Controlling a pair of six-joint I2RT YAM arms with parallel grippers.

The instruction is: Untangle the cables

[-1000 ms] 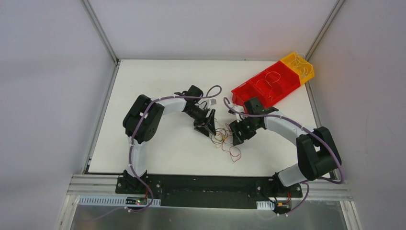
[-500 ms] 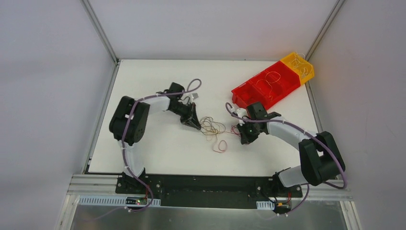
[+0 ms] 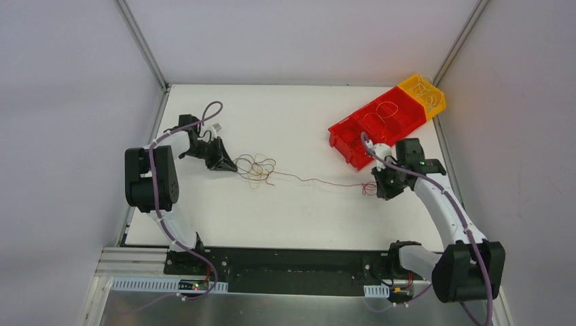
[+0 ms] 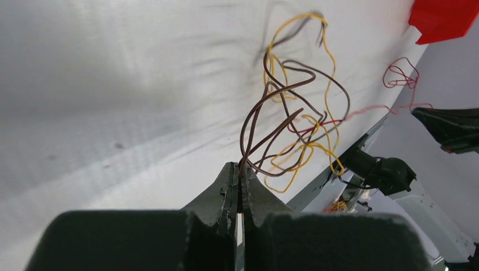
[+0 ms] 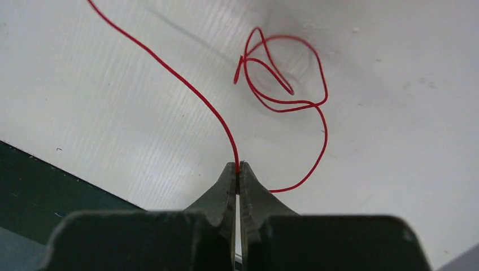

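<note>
The cables' tangle [image 3: 257,167] of dark brown and yellow loops lies left of the table's middle. My left gripper [image 3: 233,165] is shut on a brown cable [image 4: 265,113] at the tangle's left edge. A red cable [image 3: 319,180] runs stretched from the tangle rightward to my right gripper [image 3: 378,191], which is shut on the red cable [image 5: 192,93] just below a small curl [image 5: 282,79]. The yellow loops [image 4: 305,149] hang among the brown ones in the left wrist view.
A red bin [image 3: 377,125] joined to a yellow bin [image 3: 422,94], both holding thin wires, stands at the back right, close behind my right arm. Metal frame rails border the table on both sides.
Both grippers closed on cables and pulled apart: the left went far left with the tangle, the right went right. The red cable is drawn out straight between them.
</note>
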